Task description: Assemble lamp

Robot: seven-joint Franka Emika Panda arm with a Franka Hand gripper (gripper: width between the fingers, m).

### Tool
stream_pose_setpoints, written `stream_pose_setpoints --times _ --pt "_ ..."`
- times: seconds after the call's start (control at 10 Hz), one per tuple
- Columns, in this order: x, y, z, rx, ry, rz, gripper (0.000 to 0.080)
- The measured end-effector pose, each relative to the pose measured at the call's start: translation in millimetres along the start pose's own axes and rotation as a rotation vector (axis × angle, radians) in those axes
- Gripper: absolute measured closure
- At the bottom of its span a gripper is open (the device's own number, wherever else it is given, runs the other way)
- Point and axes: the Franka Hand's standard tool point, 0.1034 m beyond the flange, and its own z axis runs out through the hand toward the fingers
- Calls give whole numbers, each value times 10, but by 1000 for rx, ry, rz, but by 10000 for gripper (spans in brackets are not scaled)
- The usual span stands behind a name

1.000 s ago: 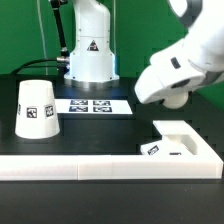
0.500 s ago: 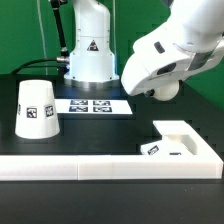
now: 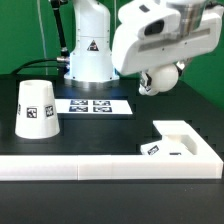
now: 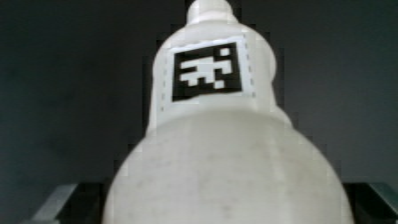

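Bulb: white hard plastic, carried in the air under the arm, well above the table. In the wrist view it fills the picture, wide head nearest, narrow tagged neck pointing away.
Gripper: judged closed on the bulb's round head, since the bulb hangs clear of everything; the fingers are mostly hidden.
Handling: likely light and rigid, but smooth and rounded, so it could slip or twist. A hold across the widest part looks safest.
Base: lies in the corner of the white rail, at the exterior view's right.
Shade: stands mouth-down at the exterior view's left, near the marker board.
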Motion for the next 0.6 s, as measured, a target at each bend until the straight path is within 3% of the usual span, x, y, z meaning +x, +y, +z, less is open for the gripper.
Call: stream_pose_setpoints --times 0.3,0.4,0.6 --pt "126 80 -80 -49 247 9 220" --pt "81 95 -56 -61 280 12 220" --pt "166 188 -180 -96 428 9 220"
